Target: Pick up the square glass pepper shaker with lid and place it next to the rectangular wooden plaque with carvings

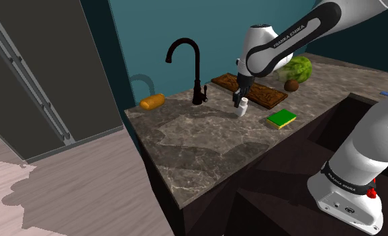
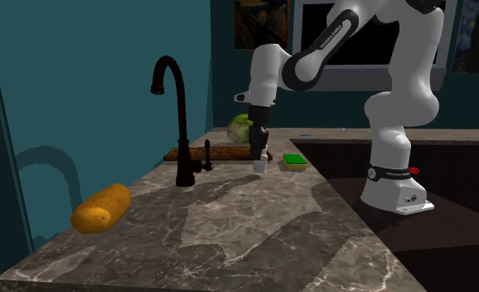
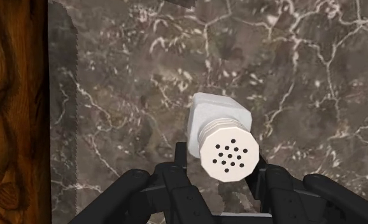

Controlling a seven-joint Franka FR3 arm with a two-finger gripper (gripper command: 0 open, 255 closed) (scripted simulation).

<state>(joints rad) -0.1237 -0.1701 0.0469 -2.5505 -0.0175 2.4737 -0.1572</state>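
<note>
Wrist view: shaker [image 3: 222, 137] is clamped in the claw [image 3: 221, 163], low over the counter [image 3: 291, 76] and near the plaque [image 3: 11, 95]; resting or lifted, I cannot tell; pick seems done, release remains; one shaker, one plaque, one sponge [image 1: 281, 119], one tap [image 1: 198, 74], one loaf [image 1: 152, 101].

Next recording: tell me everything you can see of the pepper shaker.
The shaker is plain white with a square body and a round lid pierced by small dark holes. It stands roughly upright under the gripper, whose black fingers clasp it just below the lid. It is over the dark marbled counter, beside the carved wooden plaque; whether its base touches the counter is unclear.
</note>
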